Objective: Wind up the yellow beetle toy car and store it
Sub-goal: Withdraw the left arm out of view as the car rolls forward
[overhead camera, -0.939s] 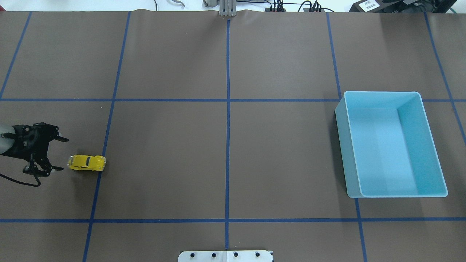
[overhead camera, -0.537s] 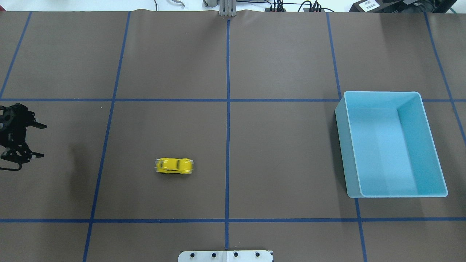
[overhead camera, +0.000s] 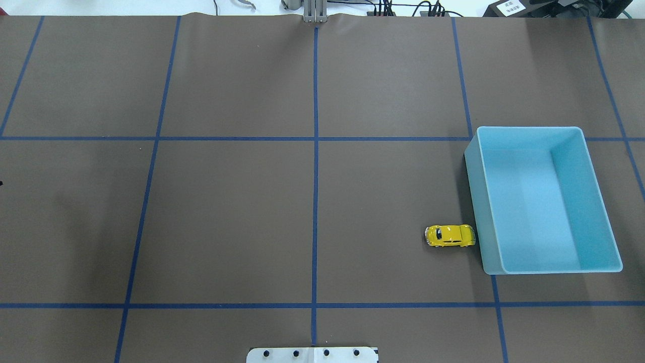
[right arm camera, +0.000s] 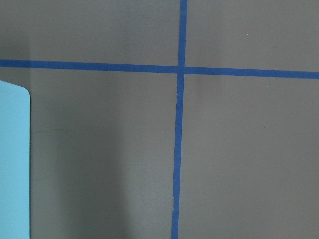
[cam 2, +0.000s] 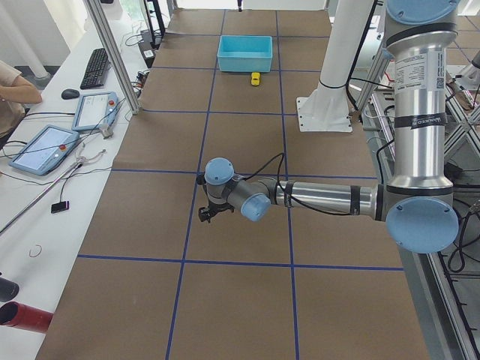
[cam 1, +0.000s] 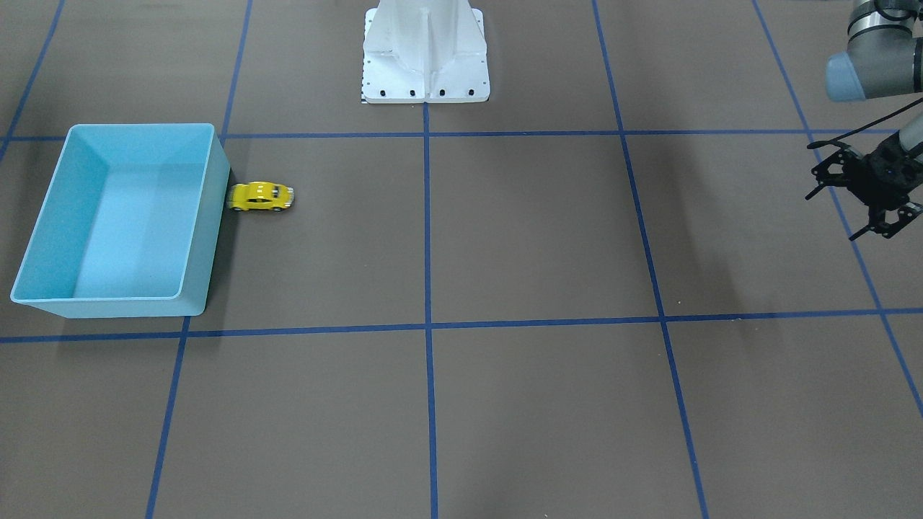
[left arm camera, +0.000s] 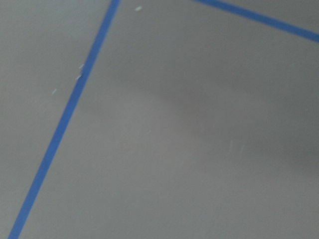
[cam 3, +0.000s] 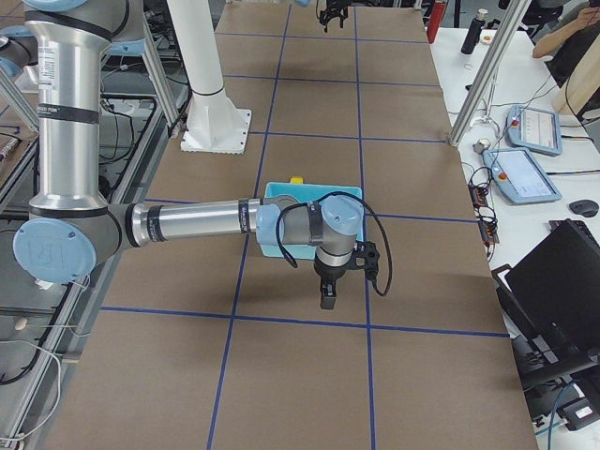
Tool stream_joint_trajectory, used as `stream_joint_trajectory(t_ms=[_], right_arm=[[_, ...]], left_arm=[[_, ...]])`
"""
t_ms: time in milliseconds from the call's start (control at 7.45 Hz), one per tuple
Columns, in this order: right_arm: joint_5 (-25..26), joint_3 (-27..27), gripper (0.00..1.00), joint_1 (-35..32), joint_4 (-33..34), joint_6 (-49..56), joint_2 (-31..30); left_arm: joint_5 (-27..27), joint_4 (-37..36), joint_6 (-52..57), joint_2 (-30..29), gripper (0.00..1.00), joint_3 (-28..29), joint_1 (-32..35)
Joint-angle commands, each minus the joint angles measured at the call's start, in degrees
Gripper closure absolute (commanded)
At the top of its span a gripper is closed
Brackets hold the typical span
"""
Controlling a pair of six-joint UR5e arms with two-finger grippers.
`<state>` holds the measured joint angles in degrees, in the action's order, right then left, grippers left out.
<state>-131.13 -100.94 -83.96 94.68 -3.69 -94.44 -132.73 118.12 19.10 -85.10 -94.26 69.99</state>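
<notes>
We see the yellow beetle toy car [overhead camera: 450,236] on its wheels on the table, outside the blue bin [overhead camera: 476,201], one end right up against the bin's outer wall (touching, as far as we can tell). The left gripper [cam 1: 831,216] hangs well apart from the bin, fingers spread wide and empty. The right gripper [cam 3: 325,298] hovers near the bin's opposite side; its fingers are wide open

Toy car [overhead camera: 450,236] stands on the table [overhead camera: 227,201] outside the bin [overhead camera: 474,196], its end against the bin's wall
</notes>
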Motion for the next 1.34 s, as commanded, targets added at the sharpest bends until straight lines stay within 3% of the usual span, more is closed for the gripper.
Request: stream_joint_trajectory(t_ms=[0,268,671,939,1207], right_arm=[[0.0,0.04,0.0,0.29,-0.11,0.08,0.04],[-0.17,-0.05,0.0,0.73,-0.19,0.26,0.13],[-0.96,-2.14,0.0,1.78,-2.65,0.18,4.07],[-0.7,-10.03,0.0,8.25,-2.39,-0.79,8.46],[-2.97,-14.18,0.0,15.02,-2.65,0.16,10.93]], left_arm=[[0.02,-4.04,-19.62,-0.06,0.0,-0.13,4.53],[0.02,-8.25,-29.95,0.29,0.0,0.3,8.57],[-5.05,-10.44,-30.43,0.91,0.0,4.33,18.13],[-5.26,-22.89,-30.35,-1.89,0.0,3.04,21.94],[-5.43,-23.64,-30.35,-1.12,0.0,2.06,22.03]])
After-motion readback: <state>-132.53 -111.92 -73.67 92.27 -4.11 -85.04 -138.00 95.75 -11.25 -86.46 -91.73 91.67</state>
